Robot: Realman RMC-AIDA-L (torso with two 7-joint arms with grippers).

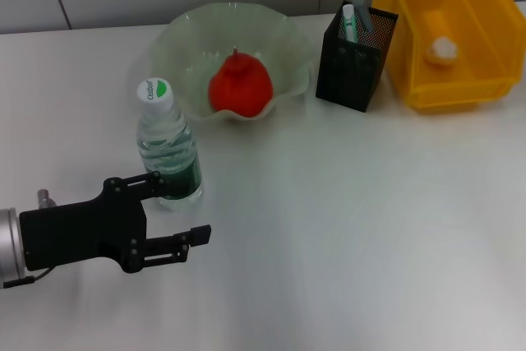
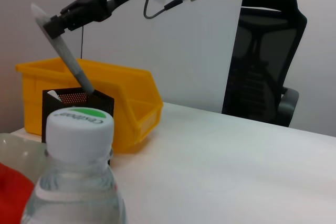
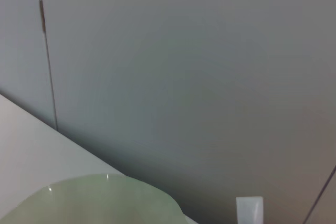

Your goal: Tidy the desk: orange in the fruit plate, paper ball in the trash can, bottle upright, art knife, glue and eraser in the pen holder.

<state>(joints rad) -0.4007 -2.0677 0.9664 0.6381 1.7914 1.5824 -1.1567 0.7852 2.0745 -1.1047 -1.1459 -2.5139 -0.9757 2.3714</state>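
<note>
1. The right gripper (image 2: 52, 24) is hovering above the black mesh pen holder (image 1: 356, 59) at the far right of the white bench (image 1: 345, 228). It is clamped on the upper end of a slim grey art knife (image 2: 71, 64).
2. The art knife is hanging tilted, its lower end dipping inside the holder's rim. A white-and-green stick-like item (image 1: 349, 22), probably the glue, is already standing in the same holder.
3. Handling judgement: the knife is appearing light, rigid and smooth-bodied. A hold high on the handle, away from the blade end, is suiting it. Being tilted, it is likely to slide and lean against the mesh wall on release. The light holder could be nudged if the knife is pushed sideways.
4. The left gripper (image 1: 168, 211) is sitting low at the near left of the bench, fingers apart and holding nothing, just beside the clear plastic water bottle with the white-and-green cap (image 1: 167, 147), which is standing upright.
5. The red-orange fruit (image 1: 239, 85) is resting in the pale green wavy glass fruit plate (image 1: 288, 39).
6. The white paper ball (image 1: 441, 49) is lying inside the yellow plastic bin (image 1: 477, 80), just beside the holder.
7. The eraser is not discernible in any view.
</note>
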